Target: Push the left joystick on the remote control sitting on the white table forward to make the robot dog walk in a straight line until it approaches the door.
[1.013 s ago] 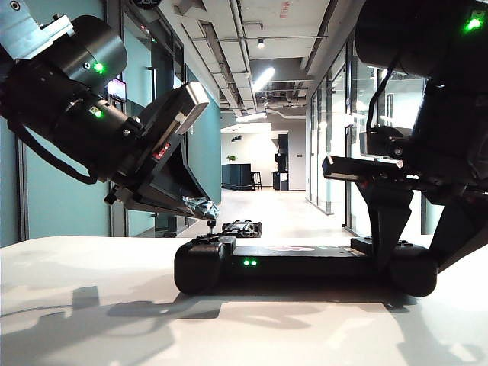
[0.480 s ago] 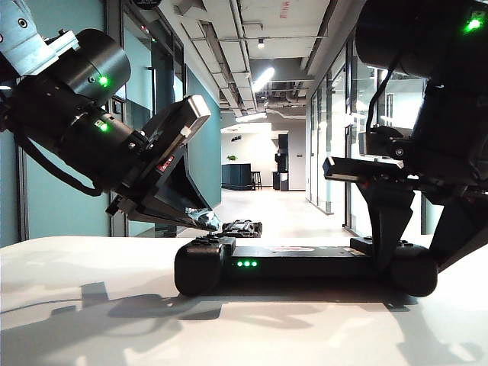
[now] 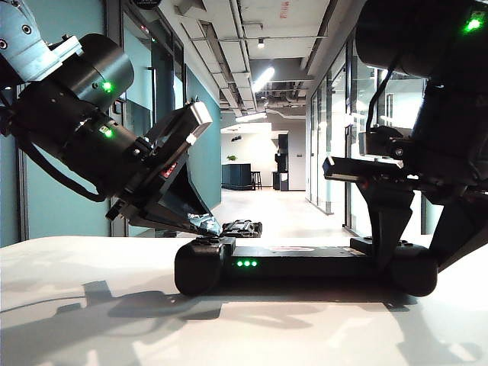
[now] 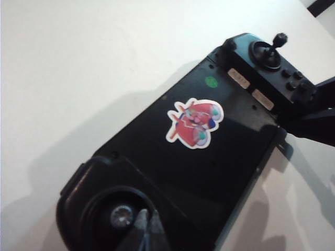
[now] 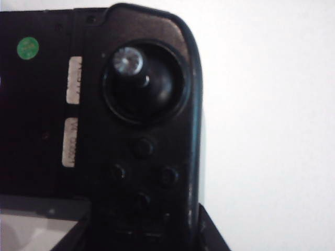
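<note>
Low tabletop view; wrist views overhead

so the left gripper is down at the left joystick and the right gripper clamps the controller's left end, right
Not quite. The exterior view shows the right gripper clamping the controller's right end, not its left. The left gripper is indeed down at the left joystick.

My right wrist camera fills with one end of the wide black plastic remote control, lying on the smooth white table, which takes the whole side beyond the rounded handle. Near the middle of the picture stands its right-hand thumbstick, a black stem with a shiny silvery cap in a round well. Next to the stick are a round green sticker and two pale labels. Four small black buttons cluster between the stick and my right gripper, whose dark finger lies against the handle's outer edge at the frame's rim.
</note>
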